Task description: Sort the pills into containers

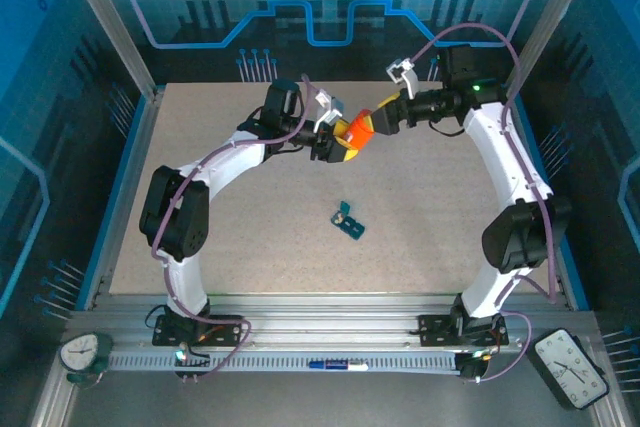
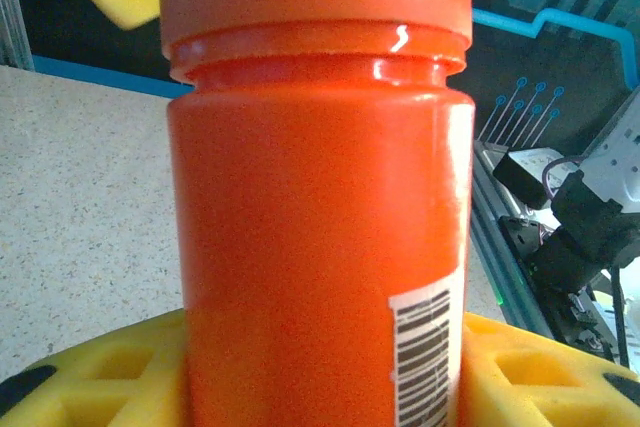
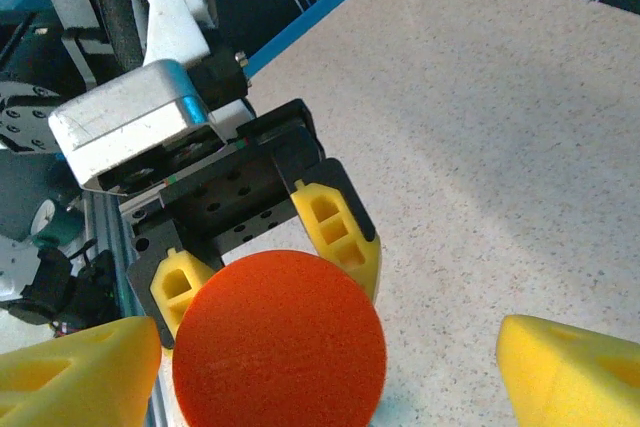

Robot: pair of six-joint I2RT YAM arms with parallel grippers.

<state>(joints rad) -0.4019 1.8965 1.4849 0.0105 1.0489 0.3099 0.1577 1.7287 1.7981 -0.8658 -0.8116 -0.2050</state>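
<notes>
Left fingers (image 1: 338,147) clamped on orange pill bottle (image 2: 320,247), held over bench (image 1: 200,197). Right fingers (image 3: 330,387) wide apart, straddling cap (image 3: 280,342), no grip. Teal pill box (image 1: 348,219) on bench at bottle's 6 o'clock. Risk: cap sits off-centre, so closing may skid and twist bottle.

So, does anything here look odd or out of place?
Nothing spilled or broken. The small teal pill box lies askew in the middle of the table, and the orange bottle hangs tilted in the air, gripped by the left gripper, cap on.

Speckled beige tabletop (image 1: 250,247). Blue circuit-patterned walls (image 1: 320,7) far, left and right. Aluminium rail (image 1: 320,332) along near edge. Clock (image 1: 80,352) near left, second clock (image 1: 570,367) near right.
</notes>
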